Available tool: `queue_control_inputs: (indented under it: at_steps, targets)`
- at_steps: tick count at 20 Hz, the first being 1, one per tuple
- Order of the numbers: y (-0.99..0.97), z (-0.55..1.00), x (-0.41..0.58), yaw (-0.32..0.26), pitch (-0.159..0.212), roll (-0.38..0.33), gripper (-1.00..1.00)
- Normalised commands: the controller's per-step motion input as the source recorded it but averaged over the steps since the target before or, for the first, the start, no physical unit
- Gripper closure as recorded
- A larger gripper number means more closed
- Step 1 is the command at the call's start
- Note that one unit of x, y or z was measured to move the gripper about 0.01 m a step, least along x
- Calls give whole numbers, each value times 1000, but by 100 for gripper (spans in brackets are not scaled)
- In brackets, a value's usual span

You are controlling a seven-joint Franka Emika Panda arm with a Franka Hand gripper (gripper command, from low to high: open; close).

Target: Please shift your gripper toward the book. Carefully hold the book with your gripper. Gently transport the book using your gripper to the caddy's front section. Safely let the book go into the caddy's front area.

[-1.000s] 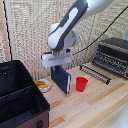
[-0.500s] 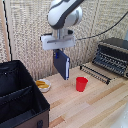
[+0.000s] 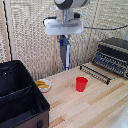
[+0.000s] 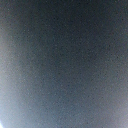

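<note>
Transport step underway: your white blocky claw [image 3: 64, 40] is clamping the thin dark-blue hardcover book [image 3: 65, 52], hanging upright above the desk's far edge. Next, carry it left over the black fabric caddy [image 3: 20, 100], then lower.

The wrist view is filled from edge to edge by a blurred, dark blue-grey surface [image 4: 64, 64], on which no edge, outline or marking can be made out. A paler, whitish tone is seen at one corner. What the surface belongs to cannot be told from this view.
</note>
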Motion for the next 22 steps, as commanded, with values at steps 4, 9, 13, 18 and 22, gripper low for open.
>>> queue_control_inputs:
  at_steps: [4,9,13,18,22]
  targets:
    - [201,451,-66,-297,-11,-4,100]
    - [433,338,-27,-254,-21,-3,100]
    - [510,261,-14,-227,-7,0,100]
    - [579,143,-31,-189,0,0,100]
    - [624,100,-81,-164,0,0,100]
